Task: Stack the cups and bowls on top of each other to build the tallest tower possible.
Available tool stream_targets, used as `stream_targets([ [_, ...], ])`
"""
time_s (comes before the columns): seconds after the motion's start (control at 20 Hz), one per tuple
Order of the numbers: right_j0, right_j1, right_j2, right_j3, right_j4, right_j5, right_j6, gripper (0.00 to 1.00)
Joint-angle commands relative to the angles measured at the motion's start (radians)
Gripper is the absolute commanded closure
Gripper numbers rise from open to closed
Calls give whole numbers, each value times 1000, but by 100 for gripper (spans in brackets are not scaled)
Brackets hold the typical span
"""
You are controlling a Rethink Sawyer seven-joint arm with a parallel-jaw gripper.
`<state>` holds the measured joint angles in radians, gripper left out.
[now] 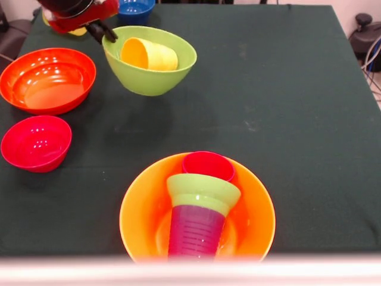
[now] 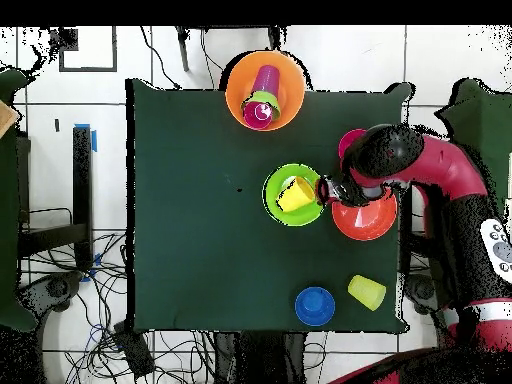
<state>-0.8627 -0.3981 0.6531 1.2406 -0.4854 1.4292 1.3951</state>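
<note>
My gripper is shut on the rim of the large green bowl. The bowl hangs tilted just above the cloth, with its shadow beneath it. A yellow-orange cup lies on its side inside it. A loose pile lies at the near edge in the front view: a large yellow-orange bowl holds a purple ribbed cup, a small green bowl and a red-pink cup.
A wide orange-red bowl sits beside the green bowl, partly under my arm in the overhead view. A small red-pink bowl, a blue bowl and a pale yellow cup stand apart on the dark cloth.
</note>
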Motion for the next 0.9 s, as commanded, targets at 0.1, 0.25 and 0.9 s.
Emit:
stream_targets([
  [0.1, 59, 99, 67, -317, -121, 296, -530, 100],
  [0.25, 74, 115, 67, -393, -169, 373, -596, 100],
  [0.9, 117, 165, 91, -628, -345, 501, -829, 100],
])
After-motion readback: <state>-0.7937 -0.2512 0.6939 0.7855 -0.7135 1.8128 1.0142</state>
